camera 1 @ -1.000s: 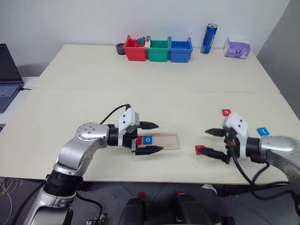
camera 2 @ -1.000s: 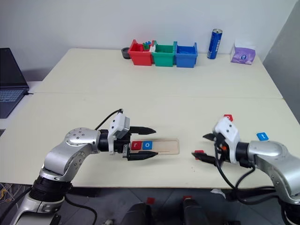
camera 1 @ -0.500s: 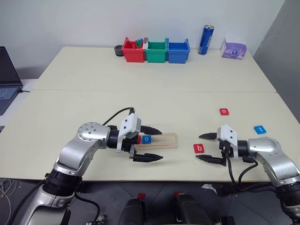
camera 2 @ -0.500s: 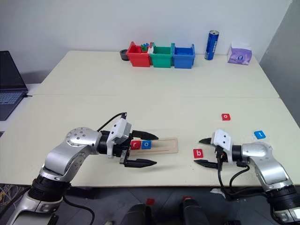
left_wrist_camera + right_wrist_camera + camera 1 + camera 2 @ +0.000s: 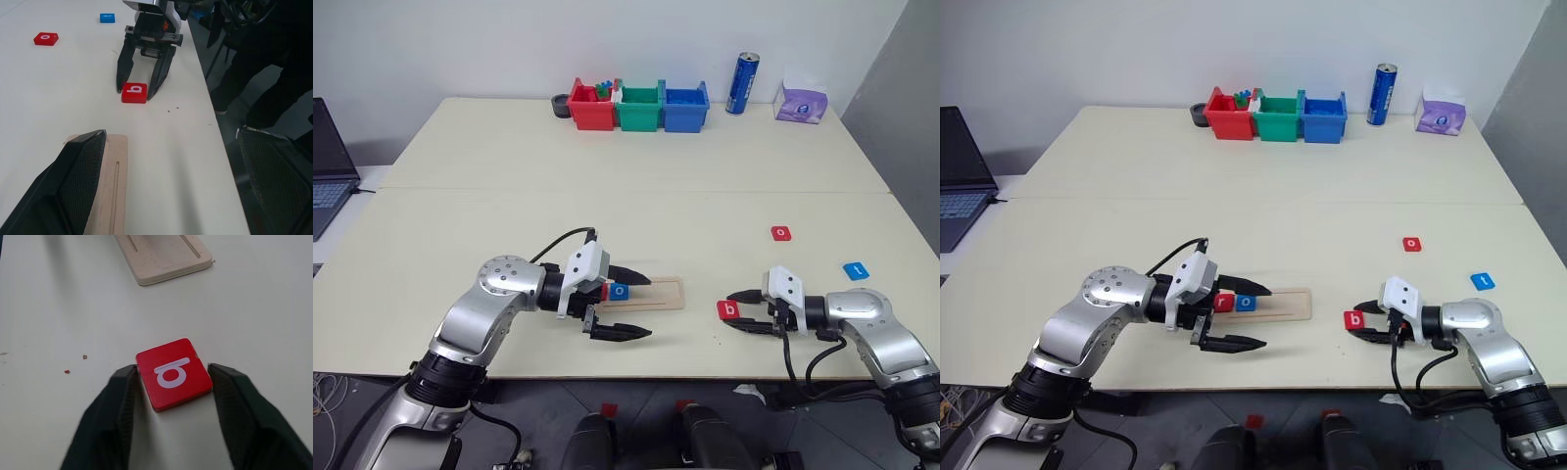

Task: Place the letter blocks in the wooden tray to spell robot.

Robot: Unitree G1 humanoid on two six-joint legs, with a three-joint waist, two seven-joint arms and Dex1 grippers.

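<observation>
The right pincer (image 5: pixel 171 418), narrowed around the red b block (image 5: pixel 174 372) lying on the surface (image 5: pixel 607 196) right of the wooden tray (image 5: pixel 661 292), should squeeze it squarely, while the left pincer (image 5: pixel 628 305) gapes wide.

Red block "b" (image 5: pixel 174 373) with a white letter; red "r" (image 5: pixel 1224 304) and blue "o" (image 5: pixel 1247 303) blocks on the light-wood tray (image 5: pixel 1289 305); cream surface (image 5: pixel 1263 215); black fingers (image 5: pixel 102 421).
</observation>
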